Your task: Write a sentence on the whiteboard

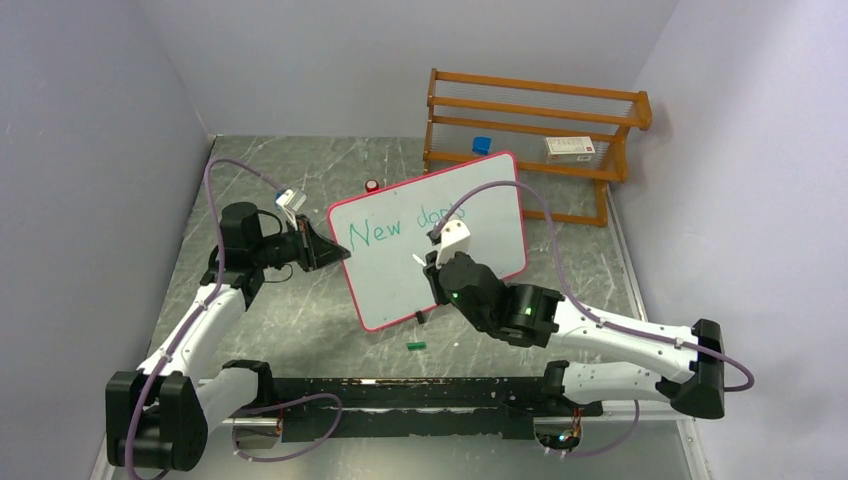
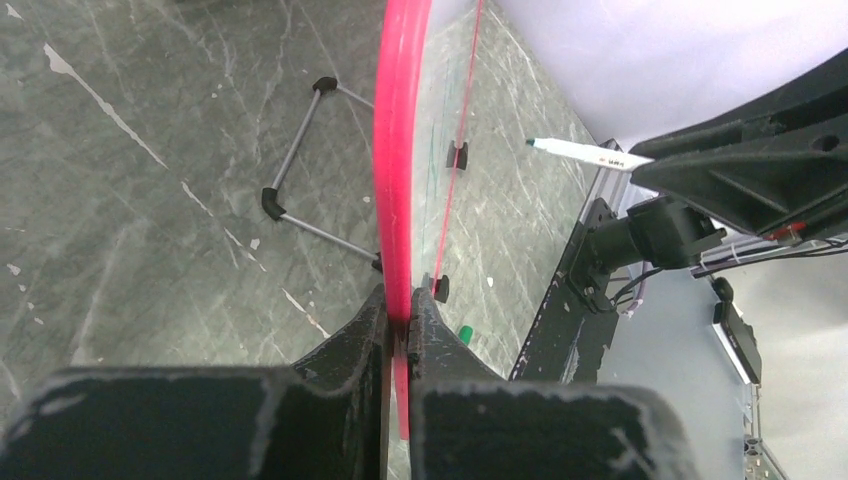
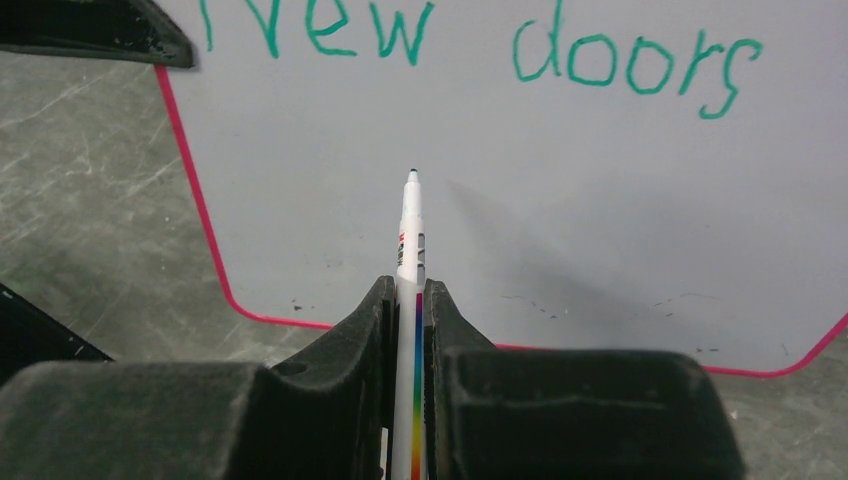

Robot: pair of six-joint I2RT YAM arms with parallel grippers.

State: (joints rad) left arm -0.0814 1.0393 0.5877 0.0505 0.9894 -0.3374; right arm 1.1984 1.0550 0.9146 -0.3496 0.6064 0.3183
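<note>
The left gripper is clamping the left rim of the whiteboard, which is standing on the surface. The sentence, reading "New doors", is lying just above the marker that the right gripper is clenching.

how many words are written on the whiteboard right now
2: "New" at the whiteboard's upper left and "doors" right of it, on one line. The rest of the board looks blank; none seem hidden.
</note>
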